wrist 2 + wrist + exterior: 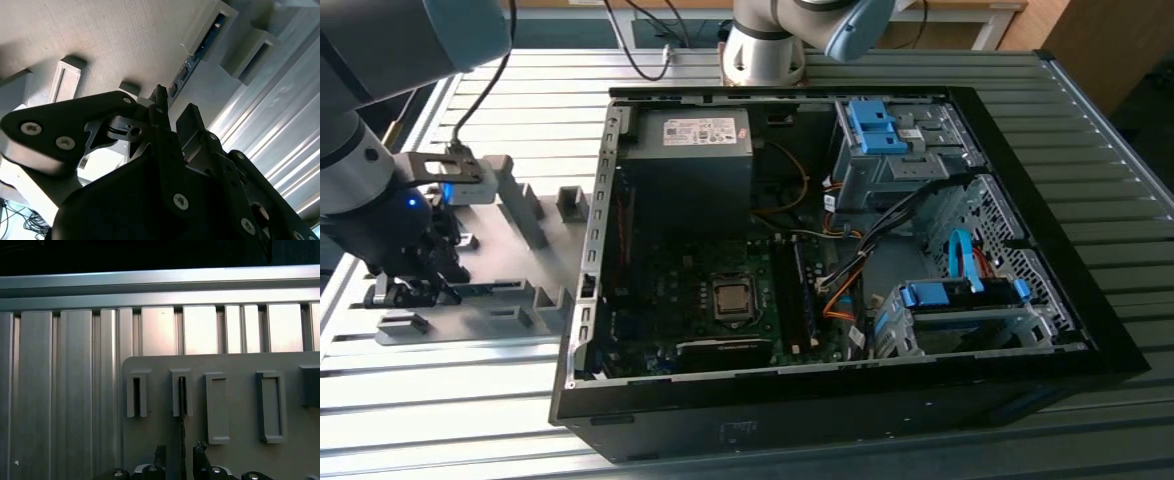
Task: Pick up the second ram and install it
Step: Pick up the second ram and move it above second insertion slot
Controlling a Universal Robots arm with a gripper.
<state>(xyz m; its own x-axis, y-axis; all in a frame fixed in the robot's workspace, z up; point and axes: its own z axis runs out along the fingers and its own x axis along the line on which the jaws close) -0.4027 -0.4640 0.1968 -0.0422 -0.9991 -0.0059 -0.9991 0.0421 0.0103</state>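
Note:
The second ram (182,430) stands on edge in a slot of the grey holder plate (240,365), seen as a thin dark strip. In the second wrist view its blue-green edge (200,47) runs up from between my fingers. My gripper (180,454) is open and straddles the stick, one black finger on each side with a small gap to it. The second wrist view shows the same gripper (175,111) astride the stick. In the exterior view my gripper (411,288) is low over the plate at that view's left, with the ram (491,289) beside it.
An open computer case (1067,300) lies at the centre of the ribbed metal table (440,400), showing the motherboard (720,300), power supply (700,135) and blue drive cages (947,295). Several grey holder blocks (217,407) rise from the plate.

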